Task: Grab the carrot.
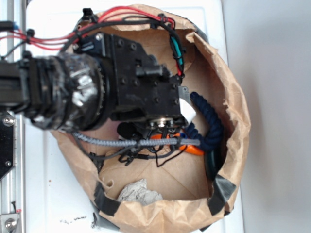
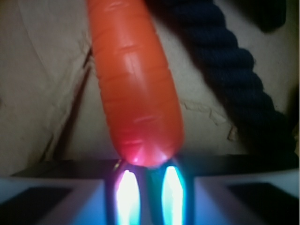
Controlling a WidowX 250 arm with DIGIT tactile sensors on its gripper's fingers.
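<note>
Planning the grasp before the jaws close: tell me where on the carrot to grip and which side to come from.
Grip the carrot on its smooth orange body, a little up from the rounded tip nearest the gripper, coming straight down from above with the fingers across its narrow width. The rope lies close along one side, so stay centred on the carrot. The jaws look nearly closed.

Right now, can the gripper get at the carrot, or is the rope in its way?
Probably yes. In the wrist view the carrot lies right ahead of the gripper, its end at the fingertips. The dark rope runs alongside, not across. The fingers look nearly closed.
</note>
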